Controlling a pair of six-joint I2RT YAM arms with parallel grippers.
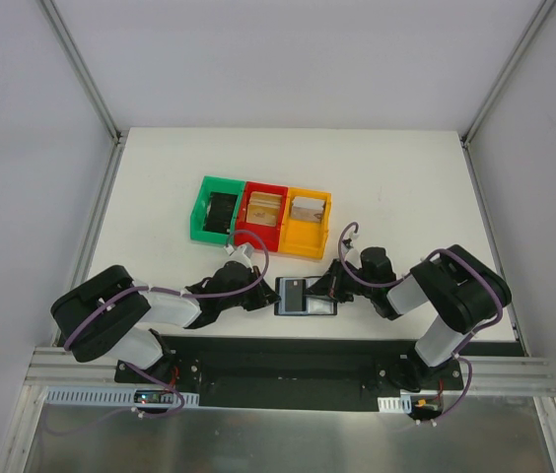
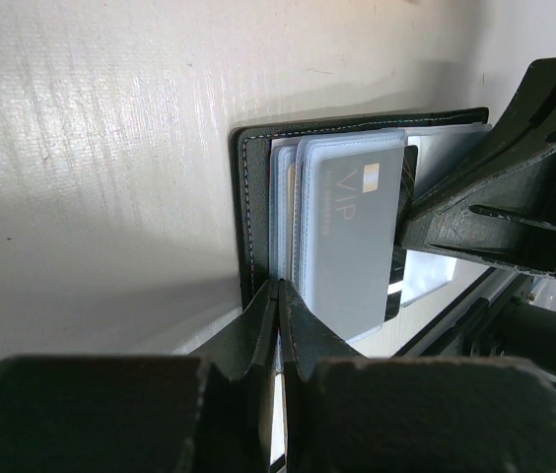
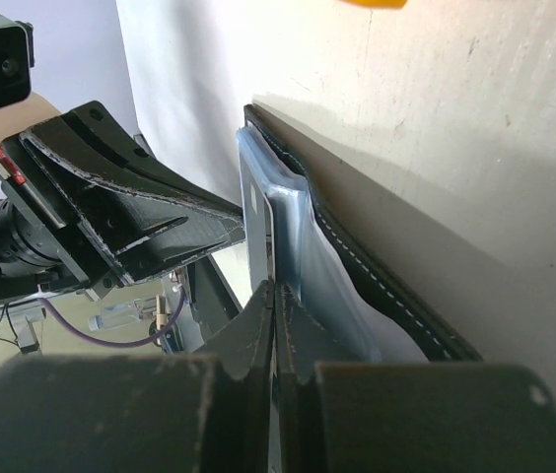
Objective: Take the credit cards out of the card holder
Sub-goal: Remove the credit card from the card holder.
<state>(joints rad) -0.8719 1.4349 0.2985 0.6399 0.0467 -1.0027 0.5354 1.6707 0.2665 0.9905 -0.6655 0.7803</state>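
The left gripper (image 1: 263,296) (image 2: 278,291) is clamped shut on the left edge of the card holder (image 1: 305,296) (image 2: 248,197) (image 3: 377,266). The right gripper (image 1: 335,294) (image 3: 274,291) is pinched closed on the edge of a dark card (image 3: 258,212) at its middle. The holder is laid open on the white table (image 1: 406,197) between both grippers, just near of 3 coloured bins (image 1: 264,187). A credit card (image 2: 352,227) marked VIP is lodged in its sleeves.
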